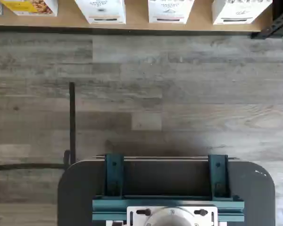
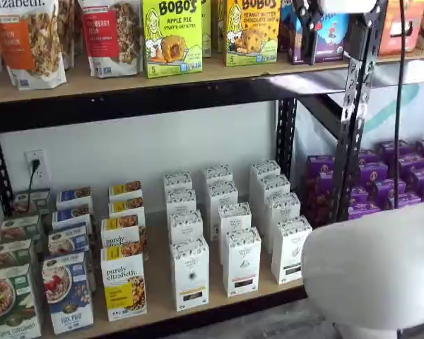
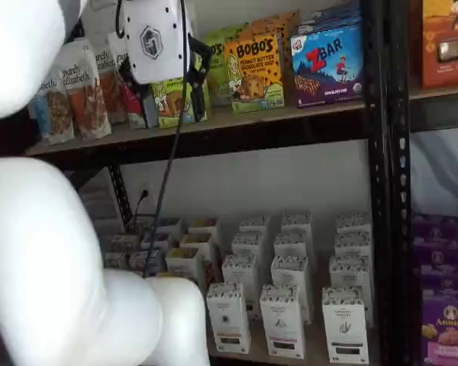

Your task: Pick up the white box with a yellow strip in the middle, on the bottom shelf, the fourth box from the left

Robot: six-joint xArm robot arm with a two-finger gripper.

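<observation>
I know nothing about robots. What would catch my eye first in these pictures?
Probably the bulky white robot arm filling the foreground in both shelf views, with its white gripper with black fingers raised before the upper shelf. Behind it, bright yellow Bobo's snack boxes stand on the upper shelf, and rows of white cartons with a yellow strip line the bottom wooden shelf.

box rows (image 2: 233,233) on bottom shelf (image 2: 162,307), bags (image 2: 32,42) on shelf above

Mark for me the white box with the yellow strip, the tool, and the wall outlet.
white box with the yellow strip (image 2: 191,274), a shelf view, front face.
tool (image 3: 199,80), a shelf view, black finger below the white body.
wall outlet (image 2: 37,166), a shelf view, plate beside the plug.
</observation>
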